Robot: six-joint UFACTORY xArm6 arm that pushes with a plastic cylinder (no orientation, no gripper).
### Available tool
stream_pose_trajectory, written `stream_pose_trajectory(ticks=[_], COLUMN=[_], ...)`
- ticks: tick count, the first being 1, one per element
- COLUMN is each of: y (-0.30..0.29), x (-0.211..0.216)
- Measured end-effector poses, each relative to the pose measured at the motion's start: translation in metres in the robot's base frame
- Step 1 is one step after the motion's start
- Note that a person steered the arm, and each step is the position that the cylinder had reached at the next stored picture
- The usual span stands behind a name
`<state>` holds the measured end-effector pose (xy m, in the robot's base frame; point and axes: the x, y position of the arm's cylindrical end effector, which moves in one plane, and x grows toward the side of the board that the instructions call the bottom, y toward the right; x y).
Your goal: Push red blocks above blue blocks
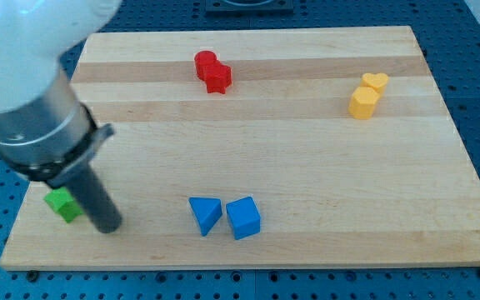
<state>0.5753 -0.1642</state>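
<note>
Two red blocks sit touching near the view's top: a rounded one (205, 62) and a star-like one (218, 77) just to its lower right. Two blue blocks sit near the view's bottom: a triangle (205, 214) and a cube (243, 217) to its right, almost touching. My tip (107, 225) rests on the board at the lower left, well left of the blue triangle and far below-left of the red blocks.
A green block (62, 203) lies just left of my tip, partly hidden by the rod. Two yellow blocks, a heart (376, 81) and a hexagon-like one (362, 102), sit at the upper right. The wooden board (307, 167) lies on a blue table.
</note>
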Motion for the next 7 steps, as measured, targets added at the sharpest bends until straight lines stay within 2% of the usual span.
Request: stream_pose_trajectory(ticks=[1,3,5,7], y=[0.051,0.111,0.072,0.08], x=[0.0,0.0,-0.004,-0.118])
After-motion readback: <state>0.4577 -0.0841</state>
